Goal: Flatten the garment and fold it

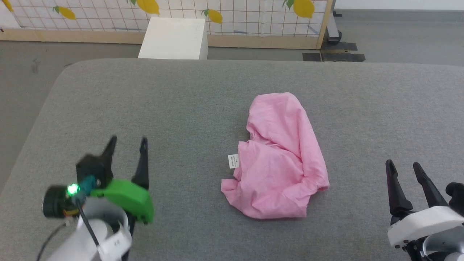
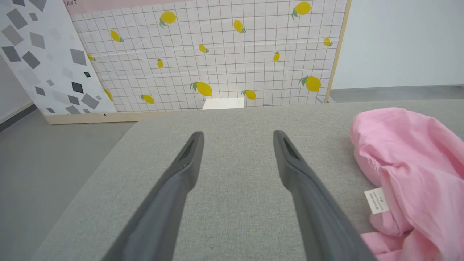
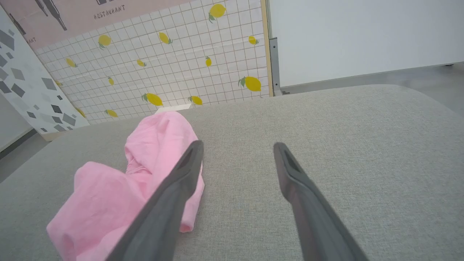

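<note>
The garment (image 1: pixel 277 159) is a light-pink crumpled heap in the middle of the grey cushioned surface (image 1: pixel 188 105), with a small white label (image 1: pixel 233 161) at its left edge. It also appears at the right of the left wrist view, garment (image 2: pixel 413 166), and at the left of the right wrist view, garment (image 3: pixel 130 181). My left gripper (image 1: pixel 128 142) hovers open to the left of it, nothing between its fingers. My right gripper (image 1: pixel 402 166) stands open to the right of it, apart from the cloth. Open too in their own views: left gripper (image 2: pixel 237 136), right gripper (image 3: pixel 237 146).
A white box (image 1: pixel 175 38) stands on the floor beyond the far edge of the surface. Behind it runs a lemon-print grid panel (image 1: pixel 232 18) with a wooden base. The surface's left edge drops to grey floor (image 1: pixel 21 94).
</note>
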